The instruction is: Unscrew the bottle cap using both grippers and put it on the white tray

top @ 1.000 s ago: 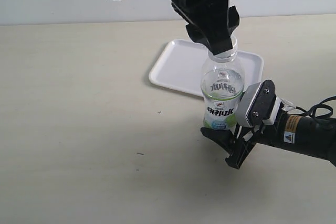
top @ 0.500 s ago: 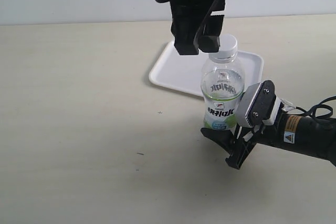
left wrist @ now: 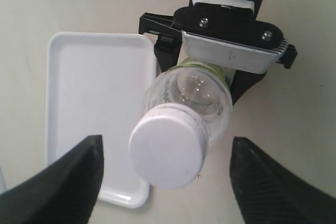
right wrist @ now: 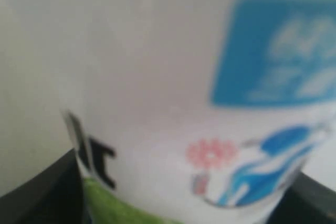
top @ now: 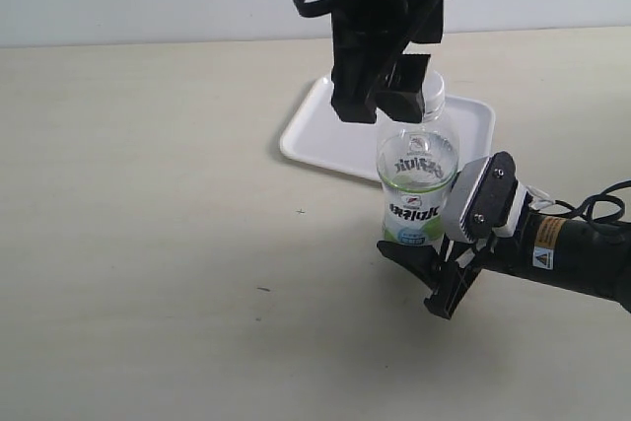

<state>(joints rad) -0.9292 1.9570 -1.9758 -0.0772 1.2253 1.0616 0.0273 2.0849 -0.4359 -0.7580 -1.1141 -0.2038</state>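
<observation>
I've got the white tray (top: pixel 315 135) flat on the tabletop (top: pixel 148 244), just behind everything. My left hand (top: pixel 377 105) hangs spread wide around the round white bottle cap (left wrist: pixel 167 153), not touching it. The cap's on the clear, green-and-white labelled bottle (top: pixel 416 175), with my right hand (top: pixel 426 263) clamping its base.

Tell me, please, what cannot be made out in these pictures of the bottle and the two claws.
- Exterior view: the left claw hides part of the small round white ribbed cap.
- Right wrist view: the clear plastic drink bottle fills the blurred frame, so its print is unreadable.
- Exterior view: bottle and left claw hide part of the flat white rectangular tray.
- Left wrist view: the right claw hides the bottle's base.
</observation>
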